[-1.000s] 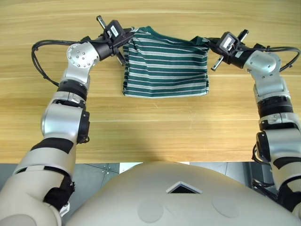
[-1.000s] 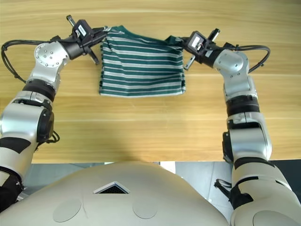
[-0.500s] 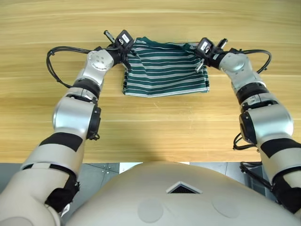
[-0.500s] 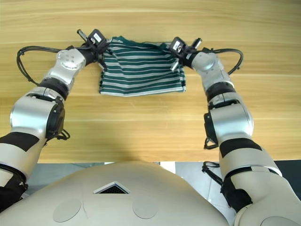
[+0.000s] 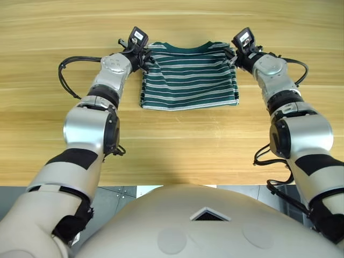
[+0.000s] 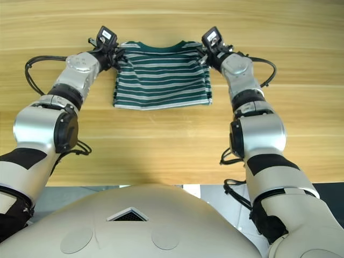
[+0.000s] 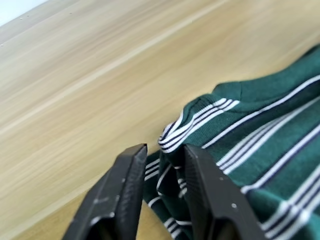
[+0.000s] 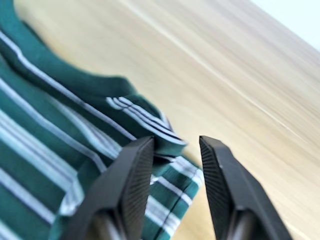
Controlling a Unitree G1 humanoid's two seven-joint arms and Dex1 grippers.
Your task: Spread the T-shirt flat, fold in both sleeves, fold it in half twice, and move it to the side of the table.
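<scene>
The green T-shirt (image 5: 188, 80) with white stripes lies folded into a rectangle on the wooden table (image 5: 172, 140), its collar at the far edge. My left gripper (image 5: 145, 55) is at the shirt's far left corner. In the left wrist view its fingers (image 7: 131, 165) are opening to release the striped cloth edge (image 7: 172, 137). At the far right corner my right gripper (image 5: 232, 54) opens the same way, its fingers (image 8: 137, 160) letting go of a bunched fold of the T-shirt (image 8: 165, 137). Both corners sit low on the tabletop.
Bare wood surrounds the shirt on all sides, with wide room to the left and right. The table's near edge (image 5: 161, 184) runs just ahead of my body. Black cables (image 5: 70, 64) loop beside each forearm.
Both grippers came down with the shirt's far corners. The far edge went from raised and sagging to stretched flat, with the collar now showing.
</scene>
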